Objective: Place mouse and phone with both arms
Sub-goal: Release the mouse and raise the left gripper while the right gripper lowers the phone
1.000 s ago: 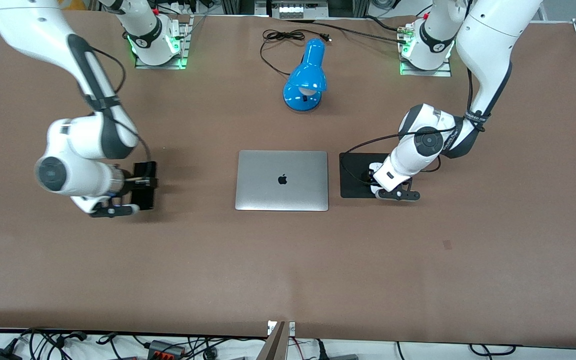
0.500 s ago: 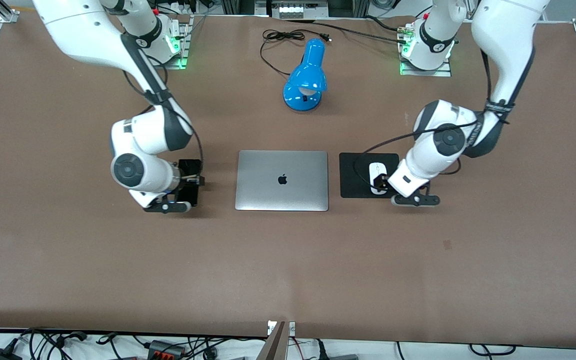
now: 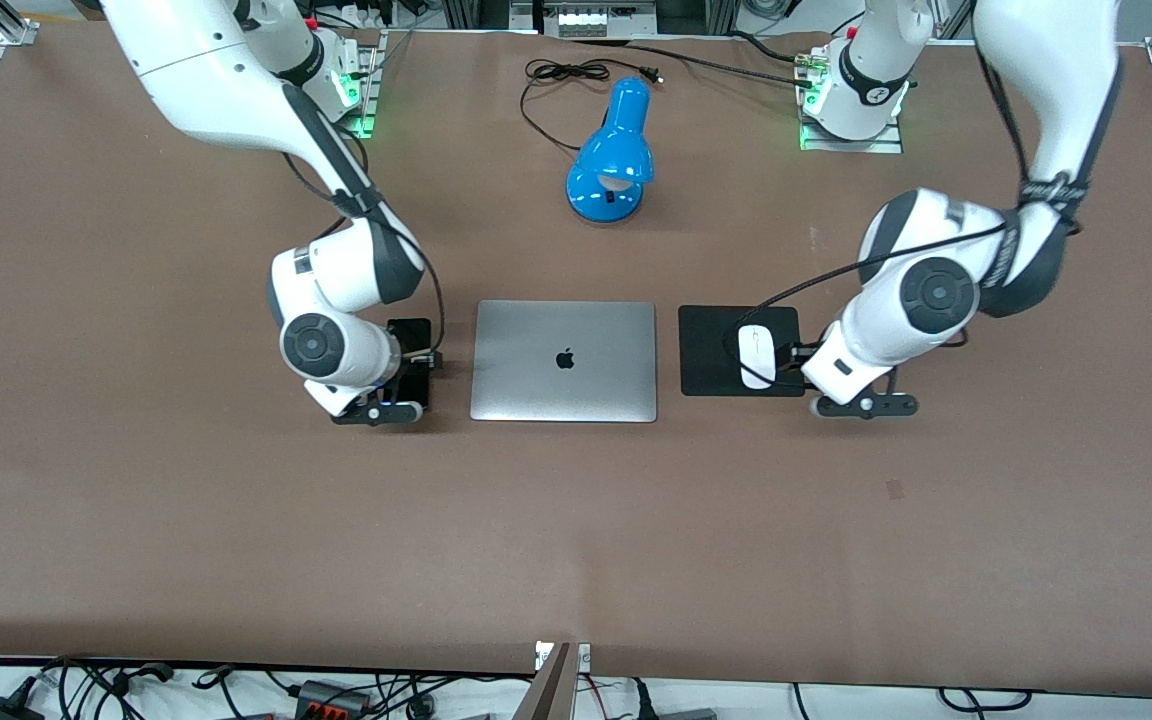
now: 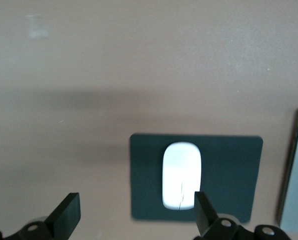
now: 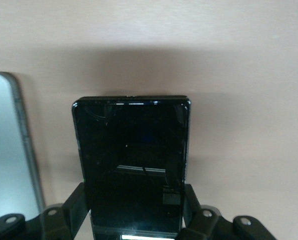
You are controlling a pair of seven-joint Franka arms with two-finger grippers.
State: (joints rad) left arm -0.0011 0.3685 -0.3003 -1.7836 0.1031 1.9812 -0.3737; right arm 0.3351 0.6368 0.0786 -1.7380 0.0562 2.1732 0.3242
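So, quick rundown:
phone [image 5: 131, 162]: slim, stiff, glossy, looks slippery; right gripper [image 5: 134, 212] clamped on its long edges, low over the tabletop [image 3: 236, 520] beside the laptop [image 3: 564, 360]
mouse [image 4: 181, 182]: light, smooth shell; lies on the mat [image 4: 228, 170]
left gripper [image 4: 134, 217]: fingers apart, empty, beside the mat

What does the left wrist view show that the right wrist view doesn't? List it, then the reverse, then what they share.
Only the left wrist view: the white mouse lying on the black mat, with the left pincer open and holding nothing.

Only the right wrist view: the phone, gripped at its sides by the shut right pincer.

Both: the brown table and an edge of the silver laptop.
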